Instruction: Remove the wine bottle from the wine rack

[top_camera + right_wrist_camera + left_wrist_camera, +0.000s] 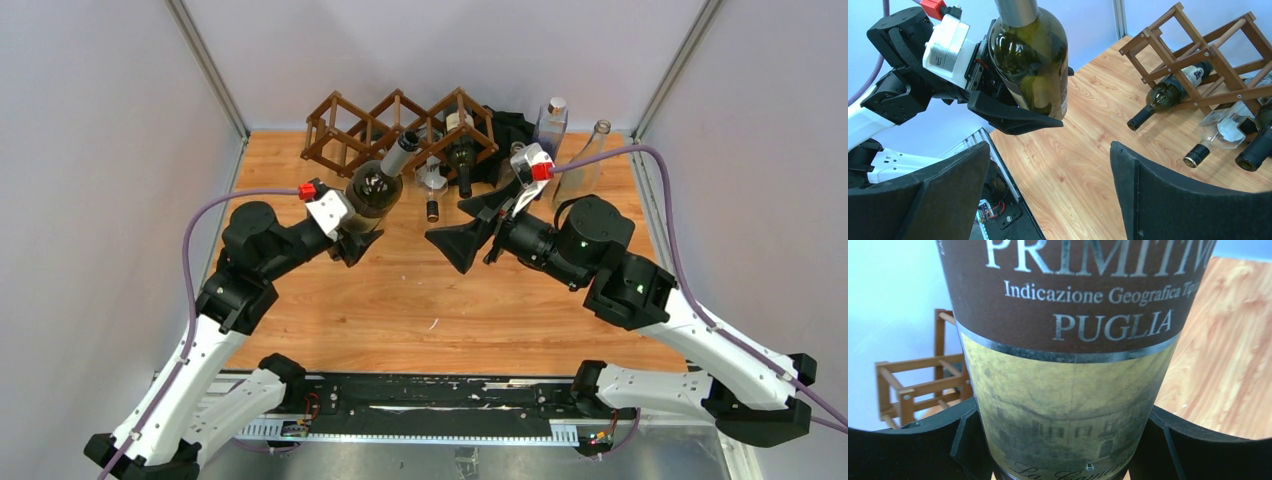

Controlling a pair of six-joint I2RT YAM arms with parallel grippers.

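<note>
Left tool (362, 226): clamped on the wine bottle (378, 186); we cannot see its base.
Right tool (466, 223): spread wide, holding nothing.

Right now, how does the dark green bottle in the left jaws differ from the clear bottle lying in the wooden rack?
The dark green glass wine bottle stands neck-up, clamped in the jaws of the left gripper; the clear glass bottle lies sideways in the brown wooden lattice rack. Green: grey capsule; clear: dark cap. Both are capped.

Green wine bottle (1033, 65), brown-and-gold label (1068, 315); dark brown wine rack (1233, 95).
</note>
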